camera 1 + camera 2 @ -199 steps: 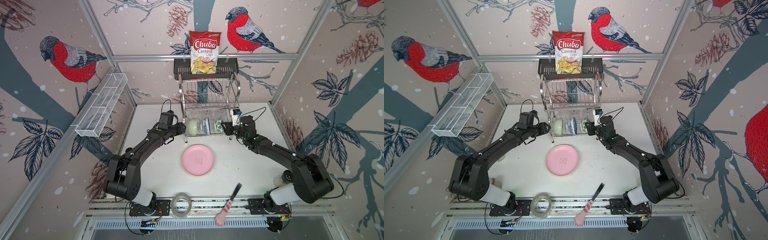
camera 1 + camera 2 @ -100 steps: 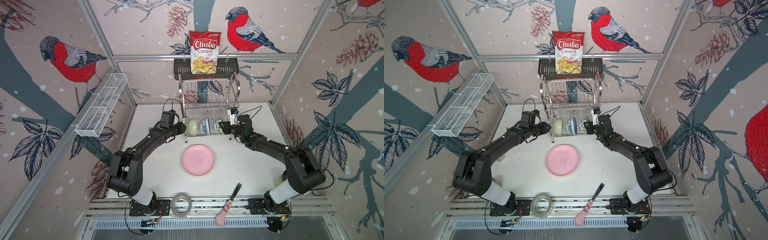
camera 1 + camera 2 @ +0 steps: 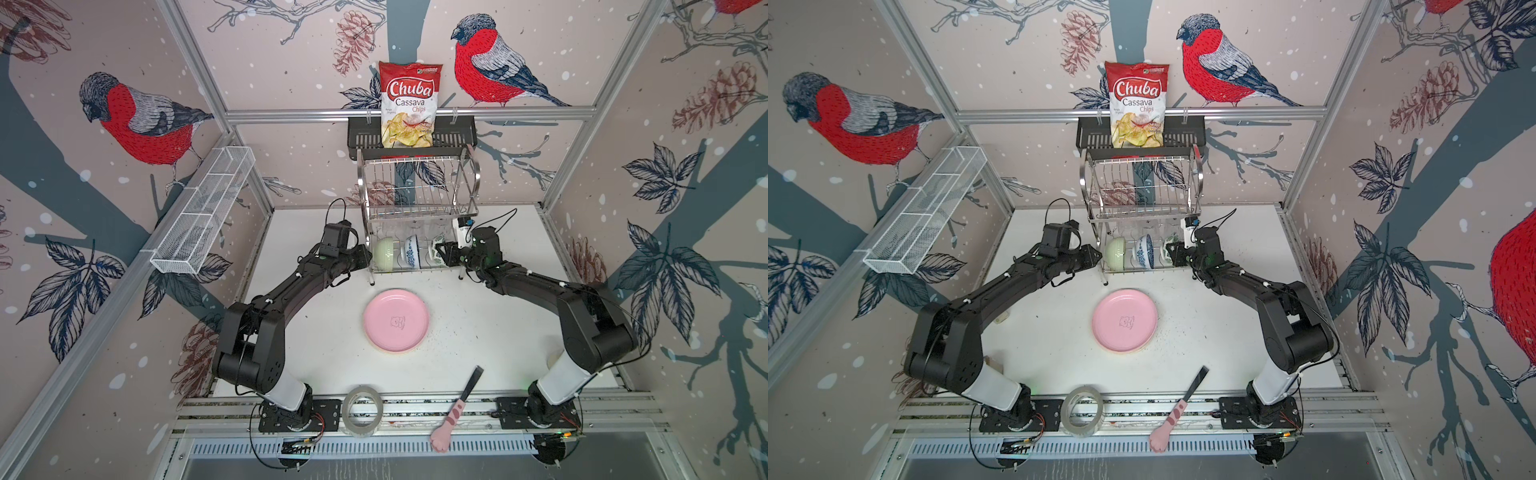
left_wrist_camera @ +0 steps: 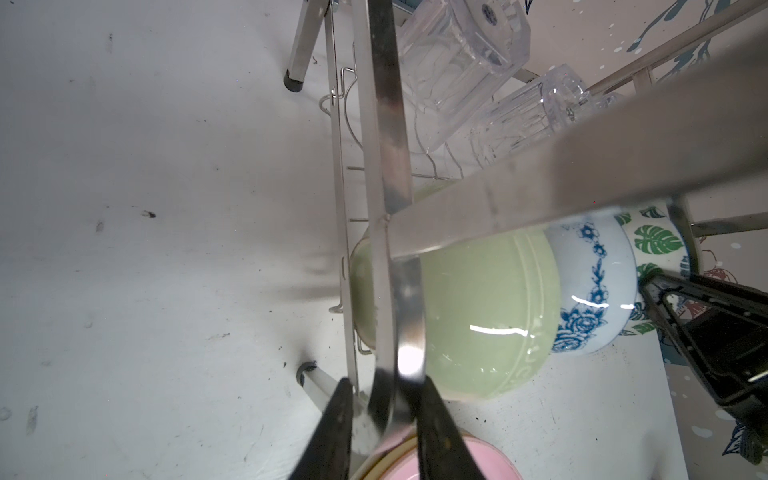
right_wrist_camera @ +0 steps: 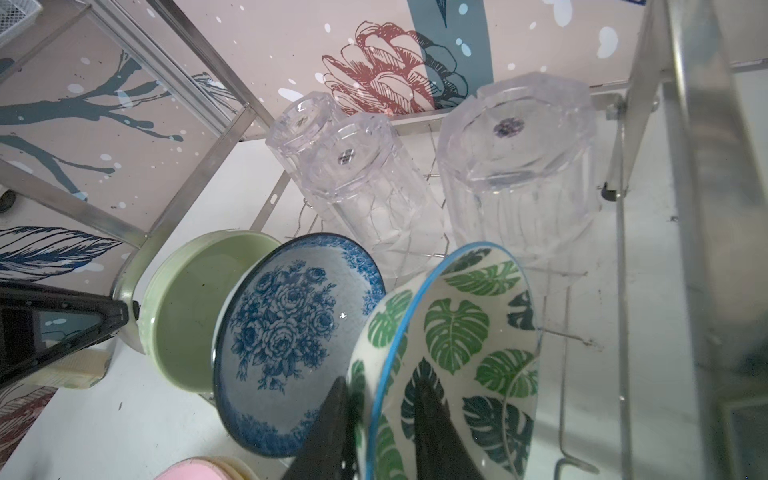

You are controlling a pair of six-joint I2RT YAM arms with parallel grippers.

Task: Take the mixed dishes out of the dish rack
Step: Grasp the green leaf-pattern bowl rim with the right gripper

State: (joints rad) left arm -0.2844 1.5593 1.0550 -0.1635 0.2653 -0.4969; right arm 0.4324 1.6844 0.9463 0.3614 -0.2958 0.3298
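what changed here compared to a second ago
Both arms eased in toward the dish rack. The left end effector closed onto its looped side handle; the right end effector pushed further in and now has its fingers around the rim of the green-leaf bowl. The bowl is not lifted; the pale green bowl, blue-patterned bowl, glasses and pink plate stayed put.

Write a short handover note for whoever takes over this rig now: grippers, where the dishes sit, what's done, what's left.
Left gripper: shut on the dish rack, at its side loop.
Right gripper: part open around the leaf bowl's rim; bowl not yet lifted out.
Lower shelf: green bowl, blue bowl and leaf bowl on edge; three glasses upside down behind them.
Done: pink plate lies on the table, atop a paler plate.
Left: all three bowls and the glasses.
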